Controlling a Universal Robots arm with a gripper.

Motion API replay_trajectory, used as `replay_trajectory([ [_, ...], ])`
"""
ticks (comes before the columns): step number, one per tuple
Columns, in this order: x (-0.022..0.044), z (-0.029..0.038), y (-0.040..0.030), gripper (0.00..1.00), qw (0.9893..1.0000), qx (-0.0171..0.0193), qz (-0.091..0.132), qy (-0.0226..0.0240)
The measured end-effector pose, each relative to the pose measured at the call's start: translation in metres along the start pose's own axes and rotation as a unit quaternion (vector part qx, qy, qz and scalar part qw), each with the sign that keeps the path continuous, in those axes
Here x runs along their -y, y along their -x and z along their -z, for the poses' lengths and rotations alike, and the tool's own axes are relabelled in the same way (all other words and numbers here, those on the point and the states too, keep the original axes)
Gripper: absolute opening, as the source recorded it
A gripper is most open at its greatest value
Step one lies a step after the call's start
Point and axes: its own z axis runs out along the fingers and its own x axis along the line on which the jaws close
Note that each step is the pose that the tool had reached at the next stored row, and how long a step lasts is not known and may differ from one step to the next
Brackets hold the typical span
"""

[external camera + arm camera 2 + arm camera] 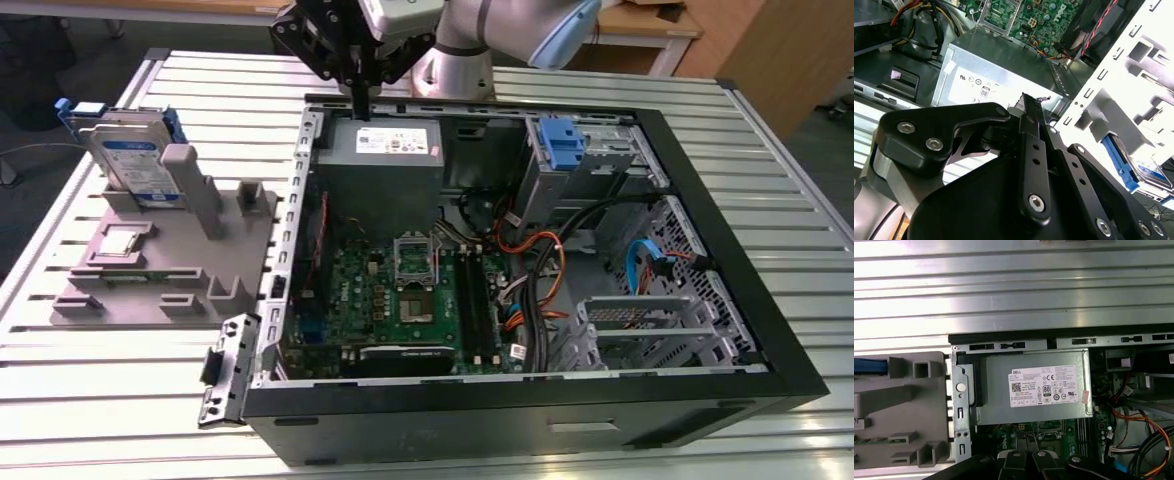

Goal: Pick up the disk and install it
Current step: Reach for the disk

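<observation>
Clenched on nothing, the gripper (359, 113) hung over the power supply (384, 145), its arm cropped at the exterior view's top, while the disk (134, 165) stood upright, partly hidden by a grey fixture (147, 270), upper left on the slatted metal table (120, 390).

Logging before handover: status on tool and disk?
Tool shut, empty, above the power supply. Disk upright in grey fixture, exterior view's left. Fixture posts stand between.
</observation>
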Motion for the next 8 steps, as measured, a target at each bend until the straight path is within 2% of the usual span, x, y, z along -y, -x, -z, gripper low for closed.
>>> replay_trajectory([
  [3,0.0000,0.0000,-0.0004,0.11,1.0000,0.0000,0.000,0.0001],
  [8,0.0004,0.0000,-0.0053,0.11,1.0000,0.0000,0.000,0.0000],
])
